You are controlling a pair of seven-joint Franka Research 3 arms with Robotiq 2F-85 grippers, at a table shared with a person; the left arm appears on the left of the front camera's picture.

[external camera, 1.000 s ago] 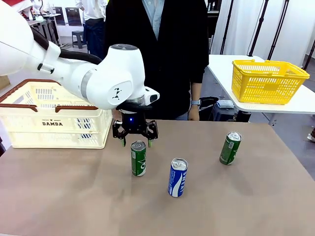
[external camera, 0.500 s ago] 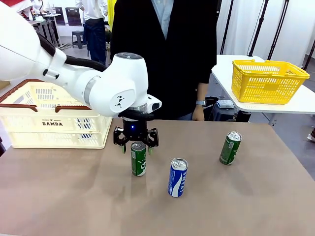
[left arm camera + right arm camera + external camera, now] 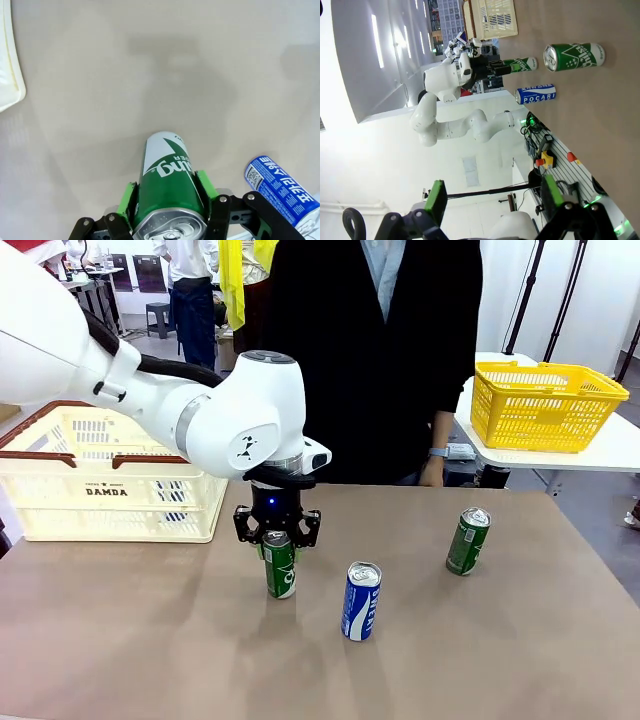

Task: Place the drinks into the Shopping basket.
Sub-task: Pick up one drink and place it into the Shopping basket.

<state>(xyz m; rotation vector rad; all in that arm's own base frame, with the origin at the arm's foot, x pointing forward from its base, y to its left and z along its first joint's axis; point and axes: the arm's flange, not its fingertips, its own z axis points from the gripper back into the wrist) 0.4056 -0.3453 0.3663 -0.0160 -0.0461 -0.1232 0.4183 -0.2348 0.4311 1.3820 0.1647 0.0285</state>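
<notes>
Grip on the green can, with bare worktop around it.

Left end effector (image 3: 278, 539) has come together on the green can (image 3: 280, 566), one green pad (image 3: 131, 201) flat against each side just under the silver top, and the can's base is on the worktop (image 3: 150, 640). The blue can (image 3: 361, 601) stands near it on the right, apart from it. The second green can (image 3: 467, 540) is well off toward the right edge. The basket (image 3: 110, 490) sits at the far left edge, with bare worktop between it and the held can. A person (image 3: 380, 350) stands at the far edge behind the arm. A yellow basket (image 3: 545, 405) rests on a separate table beyond. Right end effector (image 3: 495, 192) hangs spread wide, holding nothing.
</notes>
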